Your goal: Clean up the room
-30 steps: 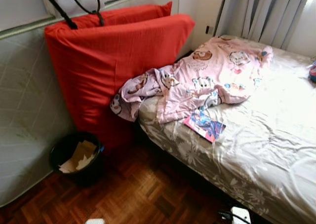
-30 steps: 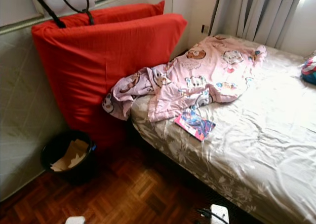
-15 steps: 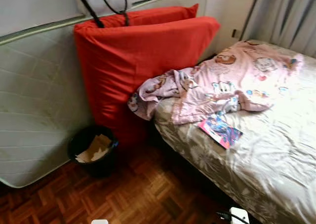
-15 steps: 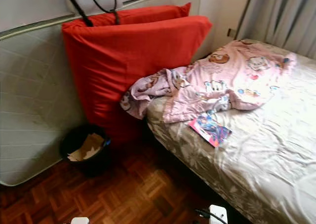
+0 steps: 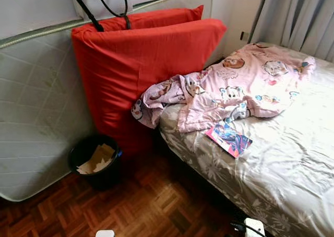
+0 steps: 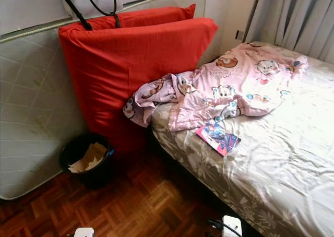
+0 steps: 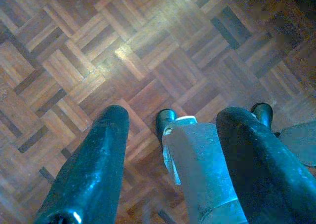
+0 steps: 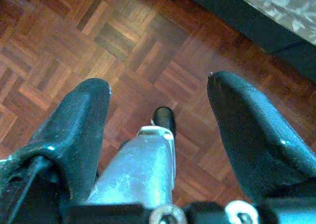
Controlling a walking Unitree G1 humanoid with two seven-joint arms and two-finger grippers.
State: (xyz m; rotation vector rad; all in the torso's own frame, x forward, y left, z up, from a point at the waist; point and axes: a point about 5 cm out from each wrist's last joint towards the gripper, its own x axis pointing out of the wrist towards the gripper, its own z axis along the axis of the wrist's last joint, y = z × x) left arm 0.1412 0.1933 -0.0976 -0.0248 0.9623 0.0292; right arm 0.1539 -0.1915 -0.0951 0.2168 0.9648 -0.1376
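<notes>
Still bed, bin, magazine; camera shifted

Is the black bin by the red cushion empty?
No, the black bin on the floor beside the red cushion holds crumpled paper.

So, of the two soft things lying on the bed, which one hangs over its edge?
The pink cartoon blanket: its bunched end spills over the bed's corner, by the red cushion. The colourful booklet lies flat, wholly on the bed.
</notes>
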